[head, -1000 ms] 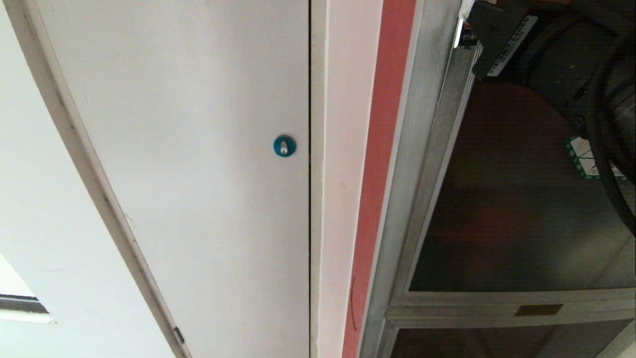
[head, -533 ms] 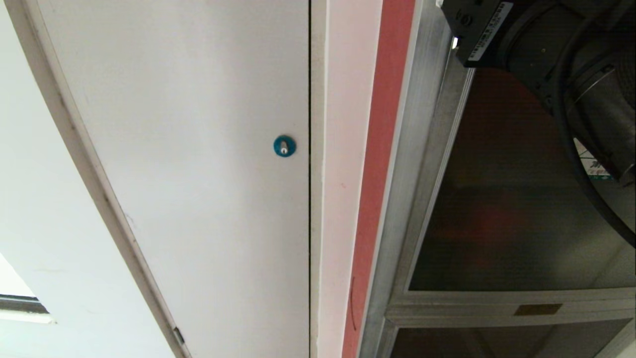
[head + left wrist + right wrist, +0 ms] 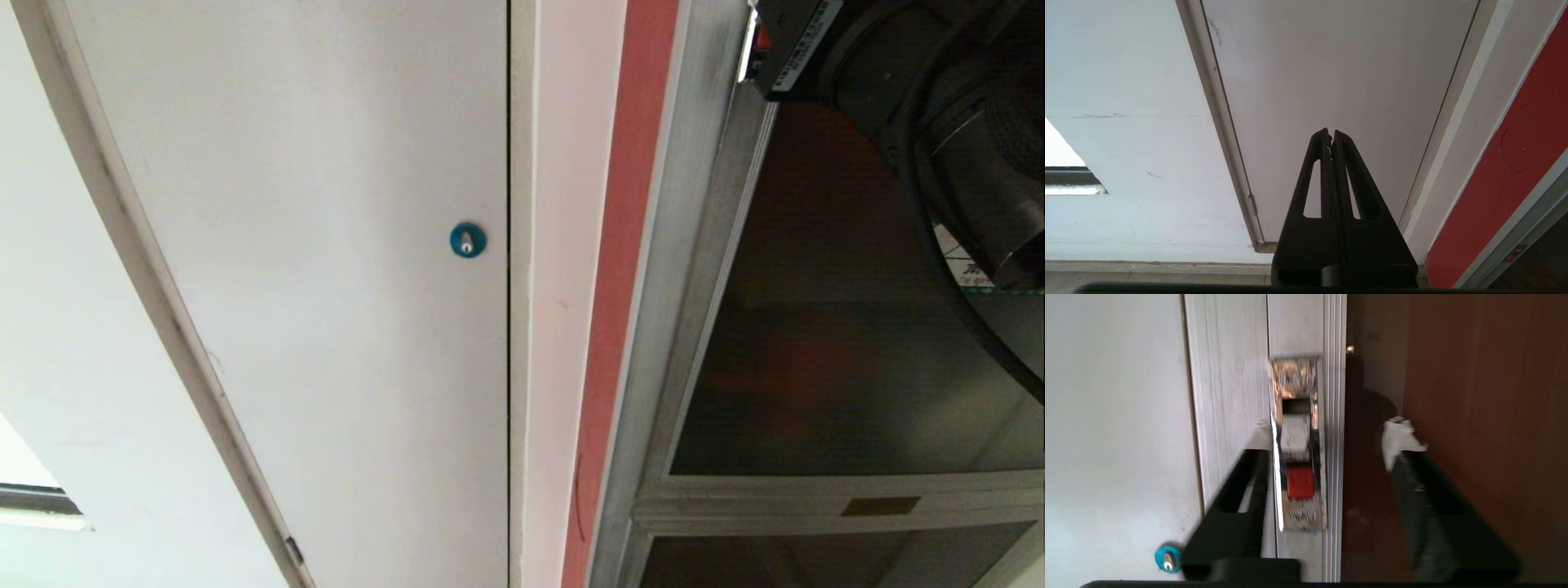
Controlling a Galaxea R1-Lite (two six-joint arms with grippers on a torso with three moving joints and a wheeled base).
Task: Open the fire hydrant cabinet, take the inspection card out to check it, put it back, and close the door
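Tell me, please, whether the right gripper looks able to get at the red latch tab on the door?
Probably yes: the right gripper is open, its fingers either side of the red latch tab on the door, nothing between them.

We see the fire hydrant cabinet (image 3: 694, 245) framed in brushed, streaky silver metal, its door (image 3: 833, 343) of dark, glossy, finely ribbed glass; the latch plate (image 3: 1298, 416) is shiny chrome around a red plastic tab (image 3: 1300, 482), the neighbouring white panel (image 3: 326, 245) smooth matt, and our right pincer (image 3: 1327, 445) matt black plastic
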